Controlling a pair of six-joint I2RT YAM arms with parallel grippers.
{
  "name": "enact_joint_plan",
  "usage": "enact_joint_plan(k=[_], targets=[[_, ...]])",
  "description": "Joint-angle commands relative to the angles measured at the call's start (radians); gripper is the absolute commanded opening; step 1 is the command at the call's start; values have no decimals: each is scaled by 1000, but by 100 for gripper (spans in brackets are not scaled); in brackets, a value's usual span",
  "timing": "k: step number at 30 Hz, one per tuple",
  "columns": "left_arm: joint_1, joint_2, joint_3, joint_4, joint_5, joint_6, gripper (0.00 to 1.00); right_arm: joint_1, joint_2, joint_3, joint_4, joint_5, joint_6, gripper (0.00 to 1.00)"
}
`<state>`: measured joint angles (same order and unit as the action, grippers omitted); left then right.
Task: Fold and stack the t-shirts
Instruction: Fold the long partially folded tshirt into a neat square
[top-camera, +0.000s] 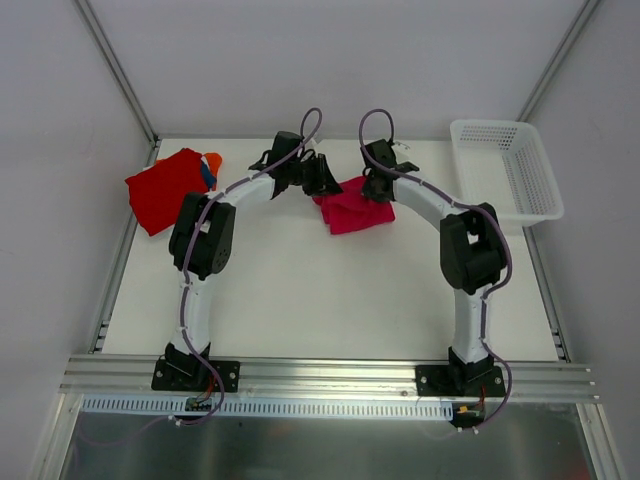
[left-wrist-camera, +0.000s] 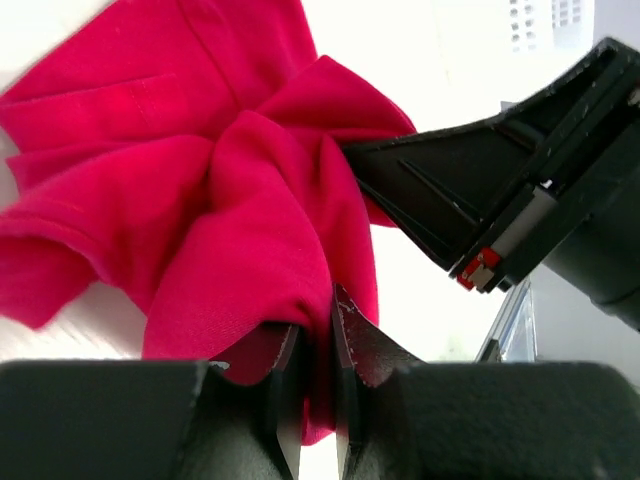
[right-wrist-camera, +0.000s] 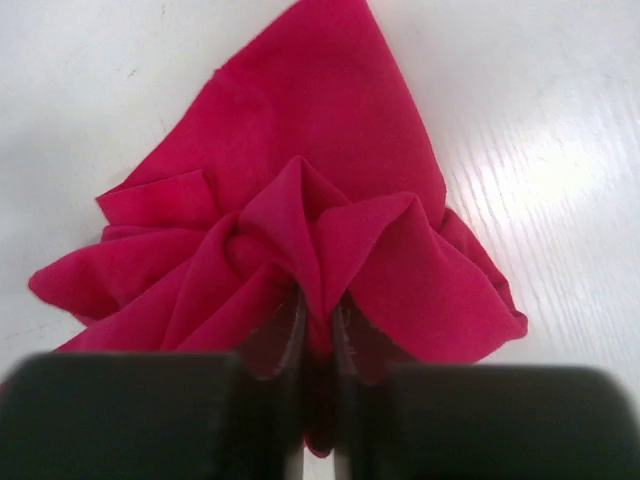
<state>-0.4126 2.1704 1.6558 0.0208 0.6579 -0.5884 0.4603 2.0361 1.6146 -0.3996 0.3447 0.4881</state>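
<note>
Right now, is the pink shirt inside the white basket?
No, the pink shirt lies bunched on the table, well apart from the white basket.

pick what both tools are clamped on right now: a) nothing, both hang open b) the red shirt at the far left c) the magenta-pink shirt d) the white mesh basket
C: each wrist view shows the jaws of the left tool and the right tool pinched shut on bunched folds of the magenta-pink shirt, while the red shirt lies apart, untouched.
</note>
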Motion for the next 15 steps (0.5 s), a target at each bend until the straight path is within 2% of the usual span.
enact_joint_plan(k=[1,2,3,4,10,15], targets=[[26,43,50,10,65,-10,13,-29,80,100,28,-64,-29,20],[32,60,50,11,66,-8,13,-34,97,111,30,-67,-29,34],[35,66,50,14,69,-8,13,-34,113,119,31,-67,-29,57],[37,74,47,18,72,-5,13,-35,137,126,34,-59,-28,98],[46,118,44,42,89,-13,13,-49,193,176,38,-55,-34,100],[46,111,10,83,103,-30,13,-49,139,170,45,-24,-74,99]])
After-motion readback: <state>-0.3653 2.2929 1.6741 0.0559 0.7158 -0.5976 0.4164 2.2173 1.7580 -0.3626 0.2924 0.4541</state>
